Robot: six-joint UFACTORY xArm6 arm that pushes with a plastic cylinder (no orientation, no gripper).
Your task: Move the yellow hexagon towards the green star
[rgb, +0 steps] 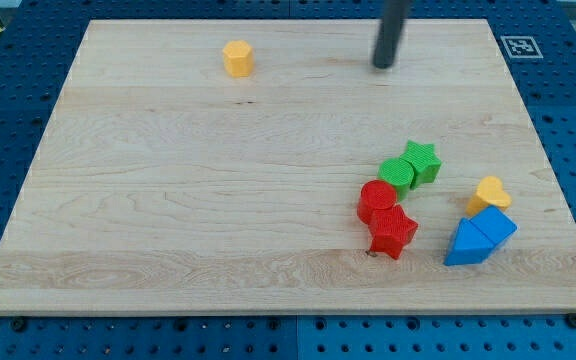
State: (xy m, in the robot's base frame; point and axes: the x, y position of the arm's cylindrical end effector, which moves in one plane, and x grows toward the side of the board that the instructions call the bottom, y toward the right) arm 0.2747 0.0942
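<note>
The yellow hexagon (pixel 237 58) sits near the view's top, left of centre. The green star (pixel 421 161) is at the lower right, touching a green round block (pixel 397 173). My tip (pixel 382 65) is at the view's top, right of centre. It is well to the right of the yellow hexagon and well above the green star, touching no block.
A red round block (pixel 376 200) and a red star (pixel 393 231) lie just below the green blocks. A yellow heart (pixel 489 192), a blue cube (pixel 495 225) and a blue triangle (pixel 464 245) cluster at the right. The wooden board (pixel 168 200) lies on a blue pegboard.
</note>
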